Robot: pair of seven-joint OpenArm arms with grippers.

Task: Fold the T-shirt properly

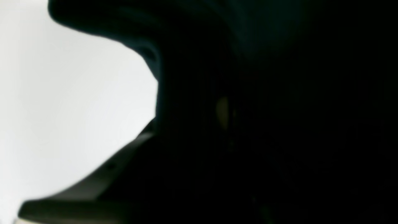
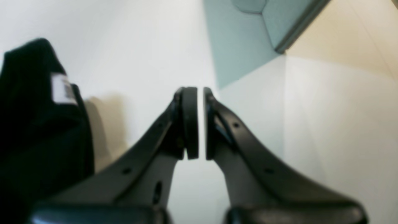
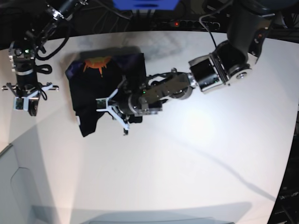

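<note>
T-shirt (image 3: 100, 88) lies bunched on the white table (image 3: 196, 154), far-left part of the surface; orange print faces up at its far edge, and a loose black flap trails toward the near side at its left corner. Not a tidy rectangle: I judge the fold to be partway at best

My left gripper (image 3: 112, 108) is reaching across from the right and sits low over the near edge of the cloth. Its wrist view is almost wholly black fabric pressed against the lens, so I cannot tell whether the jaws are parted or closed, nor whether cloth is pinched between them

My right gripper (image 2: 200, 123) is parked off the shirt's left side, well clear of it, over bare table. Jaws drawn together with only a thin slit between the pads, nothing held. The shirt's white label (image 2: 63, 88) shows at the left of that wrist view

Risks from here, as I judge them:
- if the left jaws catch more than one layer, lifting would drag the whole bundle and undo what is already stacked
- if they catch too little, the edge slips out mid-carry and lands creased
- the trailing flap could tuck under and leave a lump
- with the right arm idle, nothing pins the cloth, so any sideways pull slides the shirt on the smooth table
</note>
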